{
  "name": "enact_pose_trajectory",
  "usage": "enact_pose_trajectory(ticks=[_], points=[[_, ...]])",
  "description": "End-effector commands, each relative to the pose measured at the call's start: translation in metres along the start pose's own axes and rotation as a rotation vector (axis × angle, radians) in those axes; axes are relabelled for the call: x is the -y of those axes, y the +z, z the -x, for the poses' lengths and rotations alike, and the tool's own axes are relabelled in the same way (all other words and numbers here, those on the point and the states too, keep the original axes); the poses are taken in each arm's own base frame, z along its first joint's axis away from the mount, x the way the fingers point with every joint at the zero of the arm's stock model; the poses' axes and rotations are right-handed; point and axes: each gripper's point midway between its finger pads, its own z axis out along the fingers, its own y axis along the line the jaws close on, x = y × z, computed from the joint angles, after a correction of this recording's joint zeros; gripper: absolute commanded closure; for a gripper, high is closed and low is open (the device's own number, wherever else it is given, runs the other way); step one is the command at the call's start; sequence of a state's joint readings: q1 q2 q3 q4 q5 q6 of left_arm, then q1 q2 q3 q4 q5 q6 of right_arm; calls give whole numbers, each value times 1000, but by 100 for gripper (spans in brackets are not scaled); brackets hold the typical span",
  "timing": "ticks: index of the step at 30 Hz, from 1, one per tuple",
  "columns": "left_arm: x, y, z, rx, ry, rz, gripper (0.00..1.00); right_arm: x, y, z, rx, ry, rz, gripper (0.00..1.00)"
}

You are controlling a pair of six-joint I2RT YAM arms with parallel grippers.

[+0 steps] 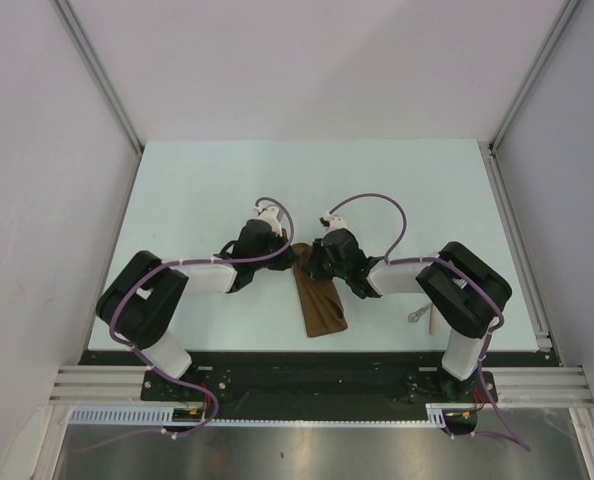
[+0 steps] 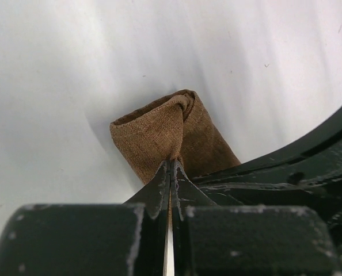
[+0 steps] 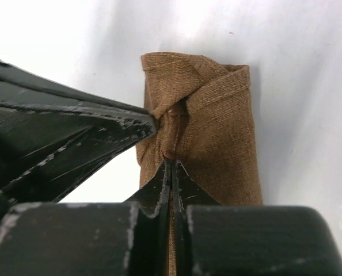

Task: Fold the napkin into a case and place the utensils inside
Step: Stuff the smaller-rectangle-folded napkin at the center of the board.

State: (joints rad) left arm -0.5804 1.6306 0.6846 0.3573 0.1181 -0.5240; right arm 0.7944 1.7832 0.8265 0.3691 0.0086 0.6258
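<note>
Seen from above, the napkin (image 1: 320,303) lies on the tabletop (image 1: 207,190) as a narrow folded strip between the two arms. Its long axis runs from the near edge toward the far side, leaning slightly left at the far end. The left arm (image 1: 192,275) and right arm (image 1: 407,275) both reach inward and meet at that far end, one from each side of the strip, and neither is clearly nearer. The utensils (image 1: 424,318) lie well apart to the right of the strip, close by the right arm, which makes that arm the nearer one for them.

At the left wrist, the left jaws are clenched on a pinch of brown cloth. The napkin (image 2: 159,135) rises straight ahead of the tips with its rolled end pointing away. Its body slants off to the right, under the other arm's black finger (image 2: 286,172).

At the right wrist, the right jaws are likewise clenched on the cloth, gripping the bunched fold. Here the napkin (image 3: 217,132) extends straight ahead, its long axis roughly in line with the jaws. The left arm's finger (image 3: 73,126) comes in from the left and its tip touches the same gather.

With both grips on one end, the coming move likely depends on carrying that end along the strip's length. The pocket's mouth would then need to face rightward, toward the cutlery.
</note>
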Motion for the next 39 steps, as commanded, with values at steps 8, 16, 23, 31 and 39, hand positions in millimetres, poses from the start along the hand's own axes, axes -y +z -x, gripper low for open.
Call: enact_pose_trajectory(ticks=[8,16,23,31,39], points=[[23,-10,14,50,-32,-88,100,-17,17,31,153,94,53,100],[15,-5,7,41,-46,-56,100,-22,12,58,273,184,97,100],[-11,-9,12,54,1,69,100,-28,17,45,221,133,168,100],[7,-3,36,43,48,-4,89,-18,22,16,92,94,161,95],[5,7,39,1,86,18,66,-14,16,23,100,106,155,89]])
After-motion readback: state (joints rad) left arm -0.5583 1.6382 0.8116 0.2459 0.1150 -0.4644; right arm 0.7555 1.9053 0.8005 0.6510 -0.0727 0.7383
